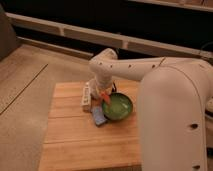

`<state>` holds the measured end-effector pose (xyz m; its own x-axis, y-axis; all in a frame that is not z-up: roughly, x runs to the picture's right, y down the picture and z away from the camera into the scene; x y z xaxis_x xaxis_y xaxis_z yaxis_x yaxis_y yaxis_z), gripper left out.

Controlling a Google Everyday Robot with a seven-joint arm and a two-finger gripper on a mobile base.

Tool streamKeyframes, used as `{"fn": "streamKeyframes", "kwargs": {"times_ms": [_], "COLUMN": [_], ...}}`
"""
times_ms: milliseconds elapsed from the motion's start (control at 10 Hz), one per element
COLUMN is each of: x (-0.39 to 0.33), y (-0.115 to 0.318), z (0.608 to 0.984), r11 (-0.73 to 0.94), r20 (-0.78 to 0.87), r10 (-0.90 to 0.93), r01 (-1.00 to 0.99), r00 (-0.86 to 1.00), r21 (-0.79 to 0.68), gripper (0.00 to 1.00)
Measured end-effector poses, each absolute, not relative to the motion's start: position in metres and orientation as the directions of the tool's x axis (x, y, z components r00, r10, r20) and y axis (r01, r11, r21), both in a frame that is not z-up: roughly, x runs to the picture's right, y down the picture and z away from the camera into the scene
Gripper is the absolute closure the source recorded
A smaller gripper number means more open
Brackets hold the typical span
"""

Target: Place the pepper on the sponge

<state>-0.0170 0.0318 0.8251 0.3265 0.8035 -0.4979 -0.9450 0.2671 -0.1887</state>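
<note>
**Pepper held over the bowl's edge, sponge waiting just to the left**

At the left of the wooden table (70, 140), a white bar (86, 98) is lying along the far-left side. Just right of it and nearer, the sponge (98, 116) is sitting flat, close against the green bowl's (122, 109) left rim, with nothing on it. Above and slightly right of the sponge, the gripper (104, 93) is hanging over the bowl's far-left edge, clasping the pepper (105, 96), which is tilting in its grip clear of the table. The white arm (170, 100) is filling the right side.

The carrying step appears to be under way. The next move is calling for a short shift left and nearer, then a lowering onto the small pad before letting go, without nudging the bowl.

Counted: one pepper, one sponge, one bowl, one white bar, one gripper.
</note>
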Motion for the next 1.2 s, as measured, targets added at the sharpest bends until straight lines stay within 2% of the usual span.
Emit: {"fn": "streamKeyframes", "kwargs": {"times_ms": [700, 900, 1200], "x": [-0.03, -0.022, -0.021], "y": [0.104, 0.121, 0.123], "z": [0.801, 0.806, 0.825], "r11": [0.249, 0.235, 0.246], "r20": [-0.585, -0.62, -0.636], "r10": [0.744, 0.722, 0.7], "r01": [-0.947, -0.952, -0.946], "r00": [0.322, 0.306, 0.325], "r21": [-0.203, -0.196, -0.213], "gripper": [1.0, 1.0, 1.0]}}
